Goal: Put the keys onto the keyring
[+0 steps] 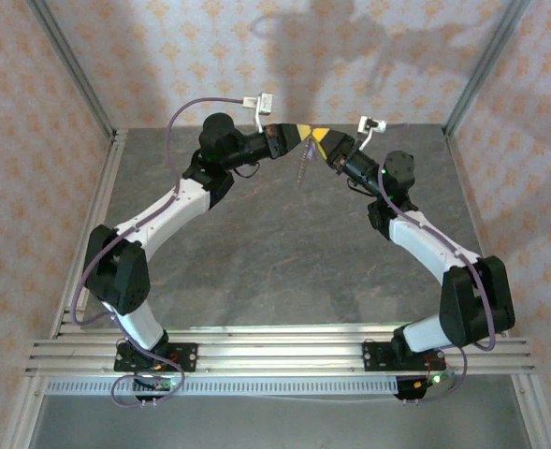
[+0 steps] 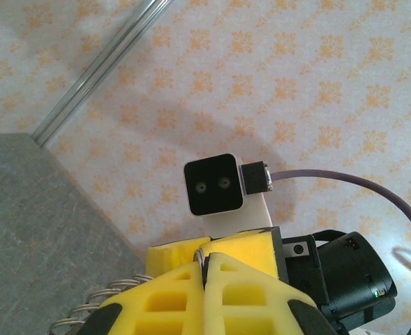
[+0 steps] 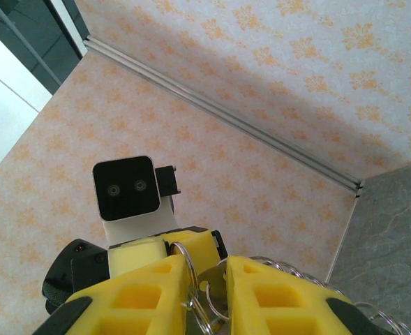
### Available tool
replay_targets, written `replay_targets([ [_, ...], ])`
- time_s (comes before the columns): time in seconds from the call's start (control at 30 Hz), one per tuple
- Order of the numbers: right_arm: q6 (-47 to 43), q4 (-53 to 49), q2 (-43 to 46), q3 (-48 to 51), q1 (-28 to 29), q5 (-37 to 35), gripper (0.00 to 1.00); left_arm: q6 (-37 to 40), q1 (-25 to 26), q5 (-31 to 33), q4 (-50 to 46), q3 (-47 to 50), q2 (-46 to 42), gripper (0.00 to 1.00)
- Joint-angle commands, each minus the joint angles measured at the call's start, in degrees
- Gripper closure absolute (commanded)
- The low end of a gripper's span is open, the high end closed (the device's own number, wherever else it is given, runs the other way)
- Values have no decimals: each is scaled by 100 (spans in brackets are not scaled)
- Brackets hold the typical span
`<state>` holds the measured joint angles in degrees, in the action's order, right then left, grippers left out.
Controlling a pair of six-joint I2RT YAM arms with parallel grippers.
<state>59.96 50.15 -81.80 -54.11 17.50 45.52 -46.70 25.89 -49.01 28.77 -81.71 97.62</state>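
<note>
Arms are reaching toward each other high over the far half of the counter (image 1: 284, 253), so that the left end effector (image 1: 299, 135) and the right end effector (image 1: 326, 142) are facing tip to tip in the air, almost touching. In the left wrist view, the left end effector's yellow fingers (image 2: 170, 293) are pressing together with no gap, and a thin bit of metal wire from the keyring (image 2: 118, 289) is poking out at the top of their seam, while a springy coil of the same wire is trailing off to the lower left. In the right wrist view, the right end effector's yellow fingers (image 3: 149, 286) are standing a narrow gap apart, with round wire loops sitting in that gap and more coil arching over the right-hand finger; whether they are actually biting on the wire I cannot tell. Each wrist view is also showing the other arm's black-faced camera (image 2: 215, 185) just behind the fingertips. From above, a thin pale piece (image 1: 301, 170) is dangling just beneath the meeting point, clear of the counter, too small to tell key from ring.
</note>
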Motion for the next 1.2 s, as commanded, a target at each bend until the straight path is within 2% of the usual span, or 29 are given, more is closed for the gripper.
replay_targets([
  [0.0,-117,144,148,24,38,142,79,-39,57,23,392,-261,-128,100],
  [0.47,-37,153,-80,-407,48,230,82,-31,109,-54,348,-293,-87,100],
  [0.6,-46,140,-92,-421,44,230,88,-24,105,-56,331,-297,-85,100],
  [0.73,-88,70,-83,-425,43,225,100,-15,112,-64,310,-302,-85,100],
  [0.9,-257,-197,-58,-456,35,197,100,119,116,48,-10,-362,-118,100],
  [1.07,-725,-890,22,-644,-50,349,100,360,-37,300,-458,-439,-256,68],
  [1.17,-953,-1300,-35,-849,-199,617,100,394,-232,263,-638,-566,-316,59],
])
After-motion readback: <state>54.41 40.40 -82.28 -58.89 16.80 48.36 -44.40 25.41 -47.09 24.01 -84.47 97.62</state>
